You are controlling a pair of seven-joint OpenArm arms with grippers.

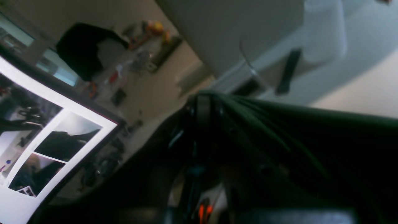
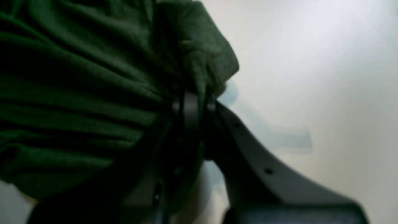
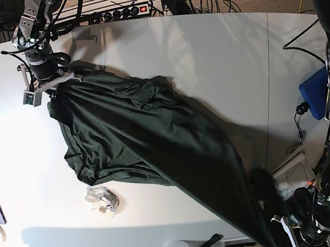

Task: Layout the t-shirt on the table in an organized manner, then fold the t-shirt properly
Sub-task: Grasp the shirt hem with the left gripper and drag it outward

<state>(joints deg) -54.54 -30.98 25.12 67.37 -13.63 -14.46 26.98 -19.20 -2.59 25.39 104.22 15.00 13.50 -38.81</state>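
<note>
While stretched apart — both grippers, right gripper (image 2: 192,102) and left gripper (image 1: 203,105), pinching t-shirt (image 3: 155,137).

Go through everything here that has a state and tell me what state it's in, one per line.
T-shirt: stretched between both grippers, partly on the table, far end held up in the air.
Right gripper: shut on the t-shirt.
Left gripper: shut on the t-shirt, off the table.
Table: partly covered by the t-shirt.
Monitor: on.
</note>
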